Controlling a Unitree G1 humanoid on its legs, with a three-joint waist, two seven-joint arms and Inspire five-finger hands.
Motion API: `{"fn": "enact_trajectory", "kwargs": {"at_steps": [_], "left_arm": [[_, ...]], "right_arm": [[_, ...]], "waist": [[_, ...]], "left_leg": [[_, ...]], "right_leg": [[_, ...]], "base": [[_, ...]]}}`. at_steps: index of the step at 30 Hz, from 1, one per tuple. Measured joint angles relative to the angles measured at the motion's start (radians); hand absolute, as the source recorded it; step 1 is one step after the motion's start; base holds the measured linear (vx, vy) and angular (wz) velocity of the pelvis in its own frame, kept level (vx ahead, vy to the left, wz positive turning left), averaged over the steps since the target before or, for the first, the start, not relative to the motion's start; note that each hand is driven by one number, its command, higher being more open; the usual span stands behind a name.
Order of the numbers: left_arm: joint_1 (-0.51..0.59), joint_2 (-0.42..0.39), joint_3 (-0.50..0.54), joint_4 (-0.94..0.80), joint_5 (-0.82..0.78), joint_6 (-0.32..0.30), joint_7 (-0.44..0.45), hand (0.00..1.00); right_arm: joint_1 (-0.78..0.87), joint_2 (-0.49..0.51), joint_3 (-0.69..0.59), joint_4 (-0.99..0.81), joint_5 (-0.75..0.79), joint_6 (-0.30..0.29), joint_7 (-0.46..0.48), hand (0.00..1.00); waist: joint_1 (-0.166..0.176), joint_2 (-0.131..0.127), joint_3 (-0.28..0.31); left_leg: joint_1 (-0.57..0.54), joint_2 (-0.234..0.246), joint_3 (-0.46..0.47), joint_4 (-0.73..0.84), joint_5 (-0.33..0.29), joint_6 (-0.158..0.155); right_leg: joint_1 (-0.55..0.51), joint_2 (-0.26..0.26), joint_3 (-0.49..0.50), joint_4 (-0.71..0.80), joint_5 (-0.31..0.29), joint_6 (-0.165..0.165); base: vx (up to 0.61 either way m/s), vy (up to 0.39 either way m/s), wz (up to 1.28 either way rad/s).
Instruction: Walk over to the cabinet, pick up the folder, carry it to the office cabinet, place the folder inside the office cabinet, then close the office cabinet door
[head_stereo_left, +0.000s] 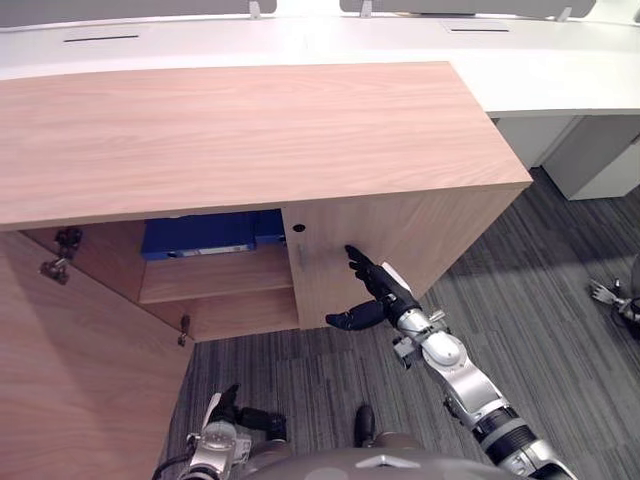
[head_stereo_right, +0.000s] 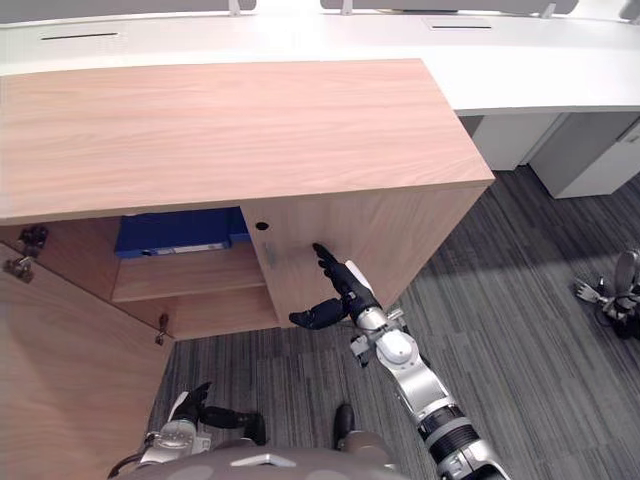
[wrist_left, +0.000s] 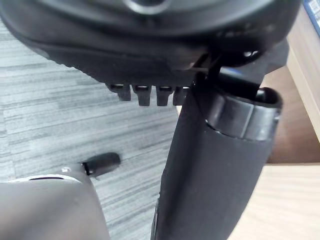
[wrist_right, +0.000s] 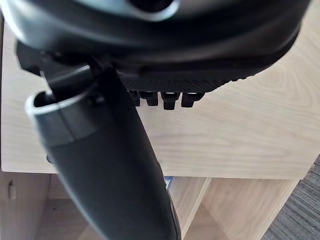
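1. The left hand (head_stereo_left: 232, 410) hangs low over the grey carpet (head_stereo_left: 540, 300), close to the robot. Its fingers are relaxed and spread, and it holds nothing.
2. The right hand (head_stereo_left: 375, 290) reaches forward at the height of the cabinet's front. Its fingers are straight and the thumb sticks out to the side, with nothing in its grasp. The fingertips (head_stereo_left: 352, 255) lie against or just short of the closed door (head_stereo_left: 400, 245); I cannot tell whether they touch.
3. The open door (head_stereo_left: 80, 370) stands swung out on the left, well apart from both hands.
4. The wooden cabinet (head_stereo_left: 250, 130) has its left compartment exposed, with a shelf (head_stereo_left: 215, 280) across it.
5. The blue folder (head_stereo_left: 205, 235) lies inside that compartment on the shelf, tucked under the cabinet top.
6. A long white desk (head_stereo_left: 560, 70) runs behind the cabinet.
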Motion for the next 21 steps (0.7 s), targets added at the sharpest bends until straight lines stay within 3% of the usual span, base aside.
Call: {"fn": "enact_trajectory", "kwargs": {"at_steps": [10, 21], "left_arm": [[0.032, -0.010, 0.013, -0.002, -0.002, 0.000, 0.001, 1.00], [0.053, -0.019, 0.012, -0.004, 0.002, 0.000, 0.001, 1.00]], "right_arm": [[0.061, 0.069, -0.136, 0.204, -0.106, -0.001, -0.043, 1.00], [0.212, 0.160, -0.304, 0.530, -0.241, 0.009, -0.102, 1.00]], "waist": [[0.000, 0.029, -0.016], [-0.009, 0.034, -0.023]], "left_leg": [[-0.008, -0.009, -0.045, 0.000, 0.005, 0.002], [0.016, -0.009, -0.039, 0.000, 0.000, 0.001]], "right_leg": [[0.021, -0.007, -0.047, -0.008, -0.006, 0.001], [0.037, -0.011, -0.042, -0.002, -0.012, 0.002]], "base": [[0.00, 0.011, 0.14], [0.00, 0.007, 0.00]]}}
